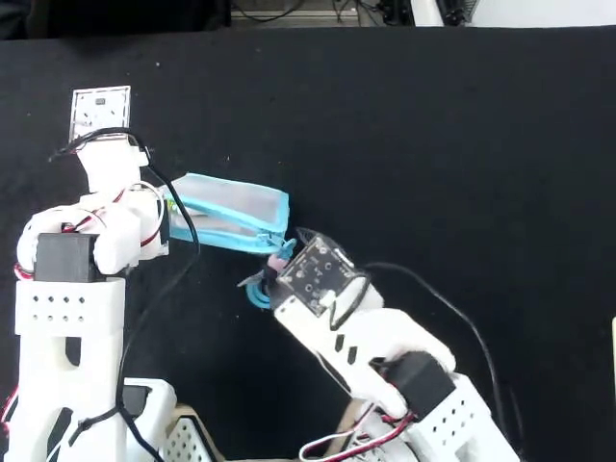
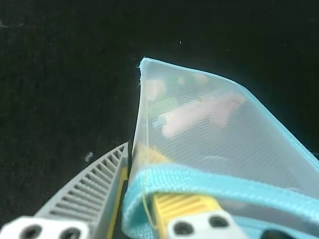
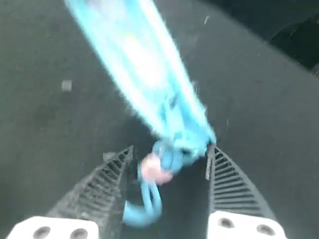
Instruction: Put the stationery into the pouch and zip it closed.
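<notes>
The pouch (image 1: 236, 204) is translucent mesh with light-blue trim and is held up above the black table between the two arms. Through its mesh (image 2: 214, 134) I see pale pink and white stationery (image 2: 194, 117) inside. My left gripper (image 1: 171, 218) is shut on the pouch's left end, with the blue zipper band pinched between its grey and yellow fingers (image 2: 144, 186). My right gripper (image 3: 169, 149) stands open at the pouch's right end (image 3: 149, 64). The zipper pull's pink bead (image 3: 153, 169) and blue cord loop (image 3: 144, 206) sit between its fingers. In the high view the bead (image 1: 279, 262) is at the right gripper (image 1: 272, 277).
The small white square at the back left is my left wrist camera board, mounted on the left arm. Black cloth (image 1: 462, 144) covers the table, with open room to the right and back. The arms' cables (image 1: 452, 308) trail near their bases.
</notes>
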You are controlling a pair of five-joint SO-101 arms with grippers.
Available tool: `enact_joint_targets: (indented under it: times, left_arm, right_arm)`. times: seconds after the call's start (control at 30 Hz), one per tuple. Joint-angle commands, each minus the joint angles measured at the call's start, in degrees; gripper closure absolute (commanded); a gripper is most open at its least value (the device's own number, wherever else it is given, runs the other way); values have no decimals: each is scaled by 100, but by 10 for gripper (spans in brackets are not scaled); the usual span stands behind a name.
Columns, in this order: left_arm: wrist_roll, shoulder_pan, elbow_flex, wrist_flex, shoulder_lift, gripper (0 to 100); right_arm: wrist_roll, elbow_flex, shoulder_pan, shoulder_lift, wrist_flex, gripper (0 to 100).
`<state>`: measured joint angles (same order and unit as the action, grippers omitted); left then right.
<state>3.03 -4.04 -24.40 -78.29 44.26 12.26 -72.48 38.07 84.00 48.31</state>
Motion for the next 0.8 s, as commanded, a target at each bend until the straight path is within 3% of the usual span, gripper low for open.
enact_joint_targets:
  times: [0.0,0.4,0.77]
  left_arm:
    - [-62,-75,409,-9,18,970]
    - [-62,-40,409,0,18,970]
    - [-53,-31,409,0,18,970]
  right_arm:
    - [-70,145,26,75,-290,792]
    - [879,664,26,84,615,908]
    - [905,1086,26,84,1134,944]
